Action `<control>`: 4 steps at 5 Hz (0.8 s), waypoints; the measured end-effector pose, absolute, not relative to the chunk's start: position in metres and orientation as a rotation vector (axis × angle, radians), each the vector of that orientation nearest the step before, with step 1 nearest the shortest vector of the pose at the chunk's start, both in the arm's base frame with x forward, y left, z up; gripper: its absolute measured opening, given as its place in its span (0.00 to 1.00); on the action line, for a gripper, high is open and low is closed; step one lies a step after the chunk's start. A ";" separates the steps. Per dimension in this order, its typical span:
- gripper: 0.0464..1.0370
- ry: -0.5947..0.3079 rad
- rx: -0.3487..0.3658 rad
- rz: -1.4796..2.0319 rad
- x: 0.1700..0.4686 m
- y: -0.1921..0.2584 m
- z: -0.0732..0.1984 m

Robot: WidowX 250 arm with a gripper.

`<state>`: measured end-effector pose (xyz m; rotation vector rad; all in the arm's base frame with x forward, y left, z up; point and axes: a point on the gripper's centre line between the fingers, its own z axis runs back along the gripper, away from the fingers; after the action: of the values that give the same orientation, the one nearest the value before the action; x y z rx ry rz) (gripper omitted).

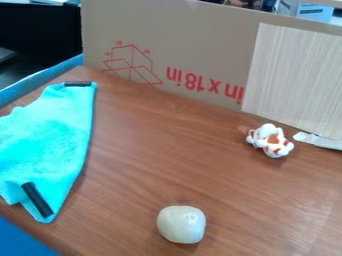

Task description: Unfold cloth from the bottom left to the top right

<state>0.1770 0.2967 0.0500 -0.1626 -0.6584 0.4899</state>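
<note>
Camera view: turquoise cloth (pixel 50 142) lies at the left of the brown table (pixel 147 170) — black strips (pixel 37 200) near top and bottom — and I cannot tell whether I am open or closed.

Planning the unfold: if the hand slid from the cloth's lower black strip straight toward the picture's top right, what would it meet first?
Once off the cloth, probably the upright cardboard, passing clear of the spotted toy; depth is hard to judge.
</note>
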 end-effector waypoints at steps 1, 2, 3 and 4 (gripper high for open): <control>0.96 -0.679 -0.164 0.525 0.182 0.291 0.044; 0.96 -0.676 -0.156 0.538 0.185 0.291 0.043; 0.96 -0.656 -0.147 0.528 0.191 0.289 0.041; 0.96 -0.642 -0.139 0.532 0.195 0.287 0.035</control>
<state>0.1946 0.2867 0.0352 -0.1394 -0.6416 0.5321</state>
